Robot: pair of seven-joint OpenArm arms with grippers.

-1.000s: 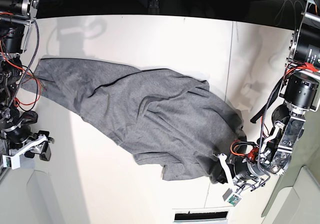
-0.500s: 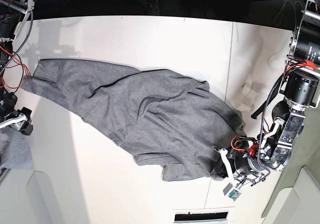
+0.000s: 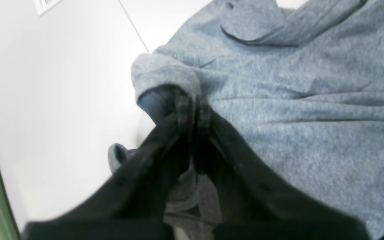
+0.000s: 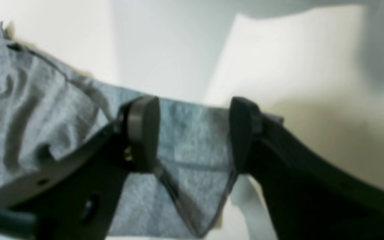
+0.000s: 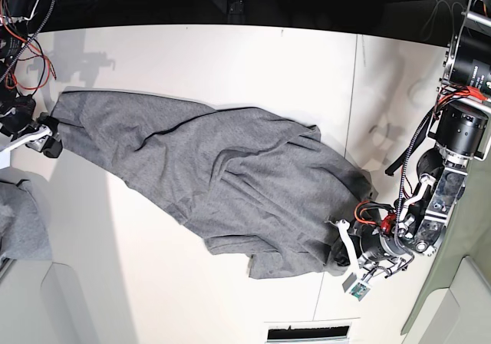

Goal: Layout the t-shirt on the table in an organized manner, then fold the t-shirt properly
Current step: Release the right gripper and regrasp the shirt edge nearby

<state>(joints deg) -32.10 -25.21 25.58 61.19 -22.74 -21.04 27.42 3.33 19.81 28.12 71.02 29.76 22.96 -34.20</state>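
The big white table (image 5: 230, 60) fills most of the base view, and a thin dark line (image 5: 347, 152) runs across it on one side. The grey t-shirt (image 5: 222, 183) lies on the table, spread in a long slanted shape from one side to the other, with many wrinkles and folds. It is not flat and not folded. At one edge of the base view, near the robot's right arm, another bit of grey cloth (image 5: 23, 217) lies apart from the shirt. The left gripper (image 3: 193, 110) is at the low end of the shirt, just beside the dark line. Its two black fingers are pressed together, and they pinch a rolled bit of the shirt's edge between them. The right gripper (image 4: 193, 133) is at the other end of the shirt, by the far corner of the cloth. Its two fingers (image 4: 143, 131) are spread wide apart, and the shirt's edge (image 4: 192, 143) shows in the gap between them. It is not squeezing anything.
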